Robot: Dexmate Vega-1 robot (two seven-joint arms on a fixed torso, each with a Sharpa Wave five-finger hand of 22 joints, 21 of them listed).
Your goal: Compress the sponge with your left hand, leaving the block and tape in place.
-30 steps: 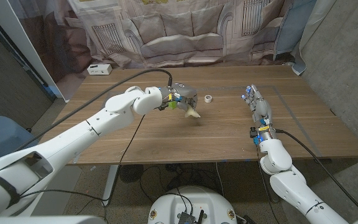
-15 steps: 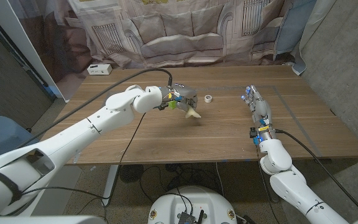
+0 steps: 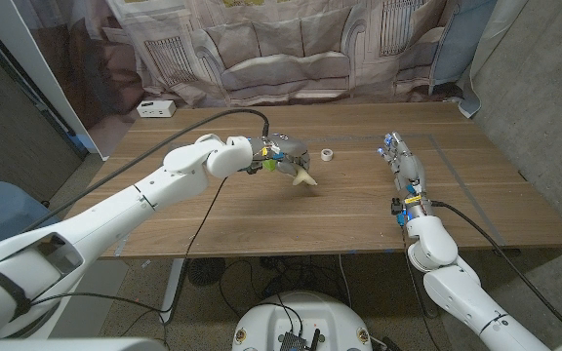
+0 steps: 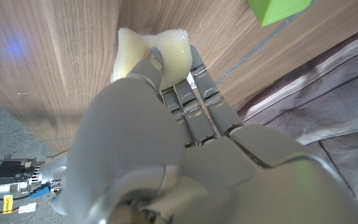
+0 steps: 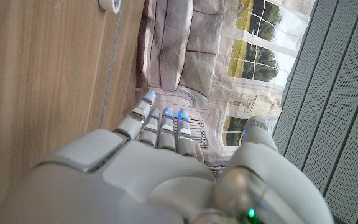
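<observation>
1. Now my left hand is closed on the pale yellow sponge near the middle of the bench; in the left wrist view my fingers press into the sponge, which is pinched in at its middle, above the wood.
2. Seen from the head view, the sponge pokes out from under that hand on the side toward me.
3. A green block sits just beside the sponge, close against my left hand; in the left wrist view the block lies apart from the sponge on the bare wood.
4. A small roll of white tape lies near the sponge, on the side toward my right arm and a little farther from me.
5. My right hand is well apart from the sponge, fingers straight and spread slightly, holding nothing.
6. A small white box sits far from the sponge, at the bench's far left corner.
</observation>
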